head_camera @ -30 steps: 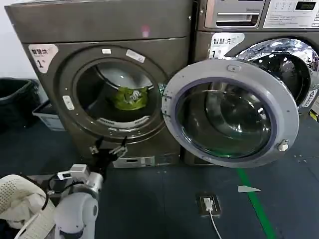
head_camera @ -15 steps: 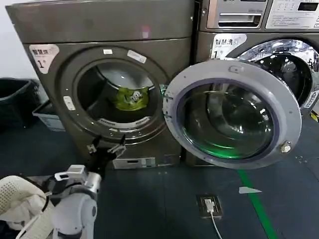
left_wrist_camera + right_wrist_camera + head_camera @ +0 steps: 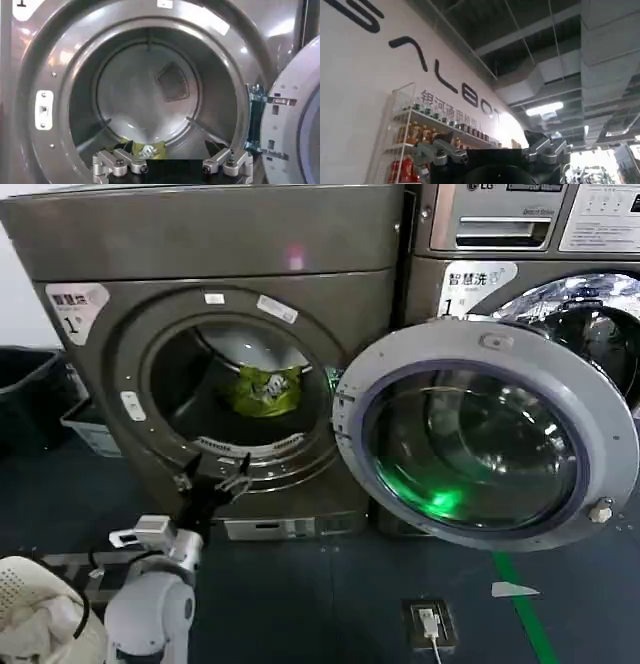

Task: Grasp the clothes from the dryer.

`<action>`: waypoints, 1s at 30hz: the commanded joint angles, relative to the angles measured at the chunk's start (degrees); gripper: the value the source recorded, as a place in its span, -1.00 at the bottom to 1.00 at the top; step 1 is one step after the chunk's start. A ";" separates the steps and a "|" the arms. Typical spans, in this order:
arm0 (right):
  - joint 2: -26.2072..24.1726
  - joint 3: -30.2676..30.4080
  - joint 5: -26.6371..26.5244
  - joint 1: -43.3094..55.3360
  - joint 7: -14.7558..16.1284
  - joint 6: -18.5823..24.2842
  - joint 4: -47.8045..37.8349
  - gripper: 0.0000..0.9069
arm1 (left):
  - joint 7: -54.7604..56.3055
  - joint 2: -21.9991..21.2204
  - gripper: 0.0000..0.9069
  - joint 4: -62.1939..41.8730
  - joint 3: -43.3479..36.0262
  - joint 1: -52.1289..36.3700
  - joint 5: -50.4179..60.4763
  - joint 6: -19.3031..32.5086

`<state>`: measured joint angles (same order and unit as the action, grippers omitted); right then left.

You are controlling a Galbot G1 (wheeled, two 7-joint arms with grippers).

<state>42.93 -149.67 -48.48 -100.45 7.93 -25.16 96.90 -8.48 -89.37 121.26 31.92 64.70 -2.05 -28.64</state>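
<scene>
The dryer [image 3: 210, 244] stands at the left with its round door [image 3: 486, 434] swung open to the right. The clothes [image 3: 264, 389], a small yellow-green bundle with a white patch, lie low in the drum toward the back. My left gripper [image 3: 216, 480] is open just in front of the porthole's lower rim, below and short of the bundle. In the left wrist view the clothes [image 3: 145, 149] show between and beyond the spread fingers of the left gripper [image 3: 170, 146]. My right gripper [image 3: 489, 135] is open, points up at a ceiling and holds nothing.
A second machine [image 3: 520, 244] with an LG panel stands to the right, behind the open door. A white basket [image 3: 35, 614] with white fabric sits at my lower left. A dark bin [image 3: 20, 384] is left of the dryer. A floor socket [image 3: 430, 624] and a green line [image 3: 520, 604] lie on the right.
The dryer has grown larger and closer in the head view. My left gripper now overlaps the porthole's lower rim instead of sitting below it. The clothes have not moved.
</scene>
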 commanded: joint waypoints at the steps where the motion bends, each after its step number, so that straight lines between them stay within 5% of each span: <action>1: 0.00 -0.07 -0.11 0.02 -0.04 -0.01 -0.05 1.00 | -0.08 -0.02 1.00 -0.13 -0.06 -0.02 0.01 -0.03; 30: 0.33 -0.57 -0.28 -0.44 0.09 0.08 0.17 1.00 | -0.29 0.31 1.00 0.08 -0.17 0.18 -0.17 -0.08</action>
<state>43.18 -150.21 -48.74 -100.88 8.04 -25.11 97.03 -8.77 -89.04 121.21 31.74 64.87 -2.20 -28.76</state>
